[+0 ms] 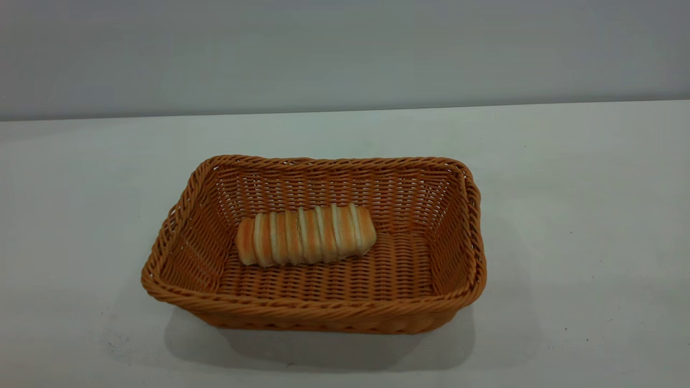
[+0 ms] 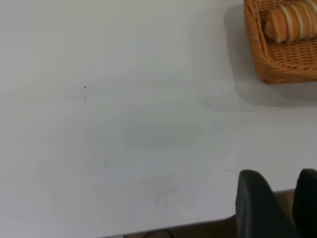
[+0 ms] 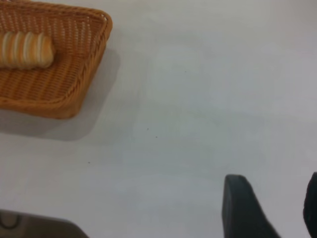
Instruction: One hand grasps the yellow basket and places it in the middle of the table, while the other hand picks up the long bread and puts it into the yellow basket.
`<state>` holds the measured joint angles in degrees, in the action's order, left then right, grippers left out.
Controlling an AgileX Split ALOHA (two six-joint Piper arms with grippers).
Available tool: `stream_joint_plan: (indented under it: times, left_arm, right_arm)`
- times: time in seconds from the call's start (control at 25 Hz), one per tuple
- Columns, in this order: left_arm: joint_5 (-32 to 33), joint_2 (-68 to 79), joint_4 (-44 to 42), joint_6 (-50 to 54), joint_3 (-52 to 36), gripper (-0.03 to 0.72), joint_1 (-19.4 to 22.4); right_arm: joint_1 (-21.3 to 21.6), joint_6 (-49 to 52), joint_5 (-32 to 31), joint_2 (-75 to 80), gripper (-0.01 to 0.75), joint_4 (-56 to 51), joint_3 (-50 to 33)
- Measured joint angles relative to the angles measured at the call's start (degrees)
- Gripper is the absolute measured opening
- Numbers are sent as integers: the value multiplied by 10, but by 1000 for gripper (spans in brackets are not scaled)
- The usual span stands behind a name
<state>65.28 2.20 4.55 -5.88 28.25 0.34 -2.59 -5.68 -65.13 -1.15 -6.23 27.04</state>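
Wicker first: the yellow basket [image 1: 314, 302] sits about midway between the left and right edges of the white surface [image 1: 582, 226], nearer the front edge than the back, flat on its base. Long bread [image 1: 305, 235] lies inside it on the woven floor, lengthwise along the basket, slightly toward the back wall, nothing touching it.

Both of my arms are off the work. Left gripper [image 2: 277, 206] hangs at the surface's edge, well apart from the basket, which shows only as a far corner in the left wrist view. Fingers [image 2: 257, 203] stand parted with a narrow gap, holding nothing. Right gripper [image 3: 270, 208] hangs over bare surface, also well apart from the basket; its fingers [image 3: 242, 208] are spread wider, empty.

Judgement: both steps look done, with the basket placed centrally and the bread in it. What remains is only parking. Next move calls for nothing delicate: keep both arms clear of the basket's braided rim so it is not nudged off centre, and settle at rest.
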Motion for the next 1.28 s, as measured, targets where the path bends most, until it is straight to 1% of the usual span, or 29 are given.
stream_joint_plan:
  times: [0.12, 0.28, 0.36, 0.76, 0.96, 1.28]
  left_arm:
    - [0, 0, 0, 0, 0, 242, 0]
    - [0, 0, 0, 0, 0, 242, 0]
    - [0, 0, 0, 0, 0, 242, 0]
    - [0, 0, 0, 0, 0, 242, 0]
    - [0, 0, 0, 0, 0, 242, 0]
    - [0, 0, 0, -1, 0, 242, 0]
  right_arm:
    - [4, 0, 0, 0, 345, 0, 0]
    - [39, 0, 0, 0, 345, 0, 0]
    - [49, 0, 0, 0, 345, 0, 0]
    - [53, -1, 0, 0, 345, 1, 0]
    - [53, -11, 0, 0, 345, 26, 0]
    - [53, -14, 0, 0, 345, 35, 0]
